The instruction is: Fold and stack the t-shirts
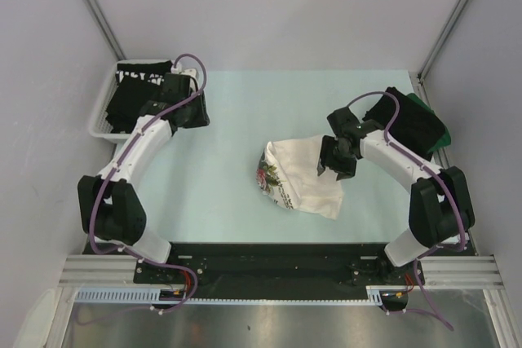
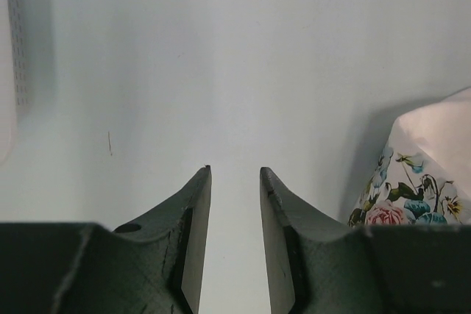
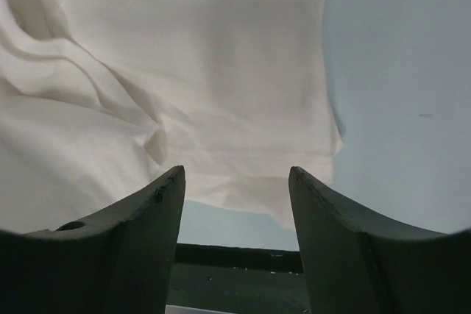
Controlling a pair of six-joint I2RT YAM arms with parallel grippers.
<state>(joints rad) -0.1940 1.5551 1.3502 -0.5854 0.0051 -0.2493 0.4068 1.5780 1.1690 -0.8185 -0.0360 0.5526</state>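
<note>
On the pale green table (image 1: 245,103) we judge the job partway done: a dark stack (image 1: 416,128) sits at right, the white tee (image 1: 298,181) lies crumpled at centre, and black tees (image 1: 130,99) wait in the basket (image 1: 98,124) at upper left. The left gripper (image 2: 234,174) and right gripper (image 3: 235,174) are both parted and empty. The arms hide how many tees the basket and stack hold.
</note>
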